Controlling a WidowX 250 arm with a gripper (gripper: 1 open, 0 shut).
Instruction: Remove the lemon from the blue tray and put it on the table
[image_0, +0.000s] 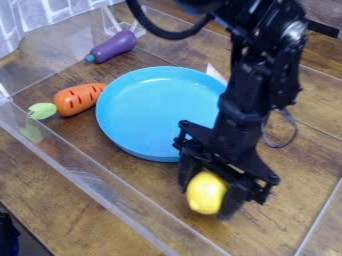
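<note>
A black robot arm (261, 70) reaches down over the wooden desk (80, 215), its tool (211, 192) clamped around the yellow lemon (205, 193), which sits low over the planks just outside the near rim of the blue tray (147, 110). A toy carrot (74, 98) lies left of the tray; a purple eggplant (112, 45) rests farther back.

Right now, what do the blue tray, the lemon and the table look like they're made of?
Blue tray: probably plastic, uniform bright colour, smooth low rim.
Lemon: likely plastic toy, smooth even yellow.
Table: wood planks by the grain, glossy with glare streaks.
</note>
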